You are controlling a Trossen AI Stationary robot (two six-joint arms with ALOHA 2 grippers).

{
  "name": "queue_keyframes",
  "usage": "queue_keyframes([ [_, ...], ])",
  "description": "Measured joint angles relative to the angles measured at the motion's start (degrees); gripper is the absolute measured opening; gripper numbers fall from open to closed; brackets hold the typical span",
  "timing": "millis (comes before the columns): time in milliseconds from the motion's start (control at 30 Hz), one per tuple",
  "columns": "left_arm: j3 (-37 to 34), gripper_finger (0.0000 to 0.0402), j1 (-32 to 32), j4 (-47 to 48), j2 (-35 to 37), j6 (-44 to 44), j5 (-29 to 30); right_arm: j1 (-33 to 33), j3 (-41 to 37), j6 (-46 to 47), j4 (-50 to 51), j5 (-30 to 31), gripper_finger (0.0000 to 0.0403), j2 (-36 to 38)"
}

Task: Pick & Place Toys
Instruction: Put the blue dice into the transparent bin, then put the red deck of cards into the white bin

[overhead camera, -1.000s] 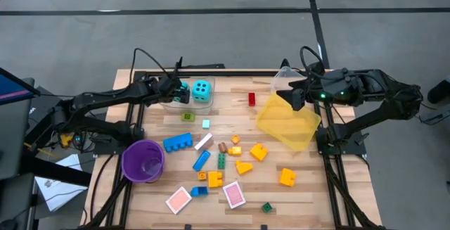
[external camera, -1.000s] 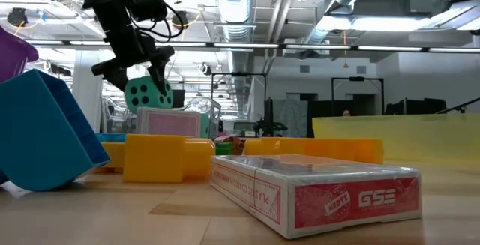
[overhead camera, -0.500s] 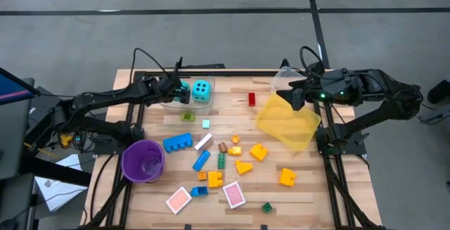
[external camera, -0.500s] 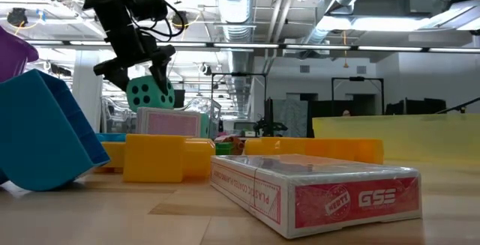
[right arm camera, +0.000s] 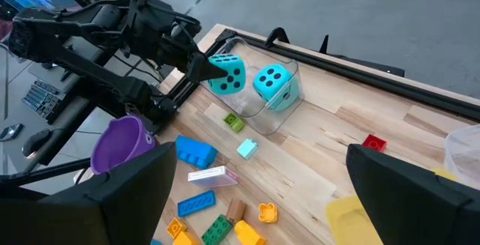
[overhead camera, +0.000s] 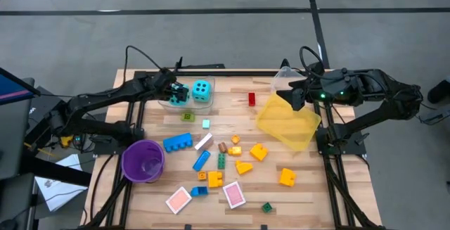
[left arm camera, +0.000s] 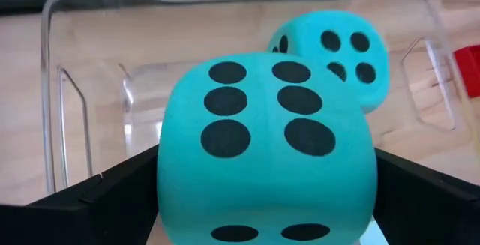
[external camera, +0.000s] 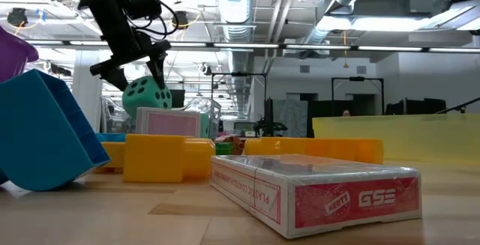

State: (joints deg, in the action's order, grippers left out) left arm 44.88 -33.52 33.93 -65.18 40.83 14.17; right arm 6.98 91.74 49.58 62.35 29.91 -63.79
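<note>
A cyan die [left arm camera: 262,125] sits between the fingers of my left gripper [overhead camera: 176,93] at the left end of a clear container [left arm camera: 75,65] at the table's far left. The die is tilted, and the jaws stand wide on either side of it. A second cyan die [overhead camera: 202,90] lies in the same container, to the right of the first. Small bricks, such as a blue one [overhead camera: 178,142] and a yellow one [overhead camera: 287,177], and two pink cards [overhead camera: 178,200] [overhead camera: 234,194] lie scattered on the table. My right gripper [overhead camera: 294,95] hangs open over the yellow bin [overhead camera: 288,121]. My left gripper has one finger [left arm camera: 112,192] on each side of the tilted cyan die and comes at it slanting down from the table's left. I cannot tell whether the fingers touch the die's sides [left arm camera: 169,170].
A purple cup [overhead camera: 143,161] stands at the near left. A red brick [overhead camera: 252,98] lies between the clear container and the yellow bin. In the low view a card box [external camera: 322,192] and a blue brick [external camera: 45,132] lie close to the near edge.
The cyan die between my left gripper's fingers has turned a little and shows another face in the low view. It stays at about the same height. My left arm has hardly moved across the table.
</note>
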Motion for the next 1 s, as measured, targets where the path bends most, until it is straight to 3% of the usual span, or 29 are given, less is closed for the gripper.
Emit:
queue_keyframes([
  [600,3.39,0.04,-2.62,2.47,1.9,-5.41,-0.87,0.0,0.0,0.0,0.21,-0.09,0.0379,0.0],
  [1000,4.98,0.04,-2.61,3.67,0.63,-11.06,3.01,0.0,0.0,-0.02,0.22,-0.07,0.0379,0.0],
])
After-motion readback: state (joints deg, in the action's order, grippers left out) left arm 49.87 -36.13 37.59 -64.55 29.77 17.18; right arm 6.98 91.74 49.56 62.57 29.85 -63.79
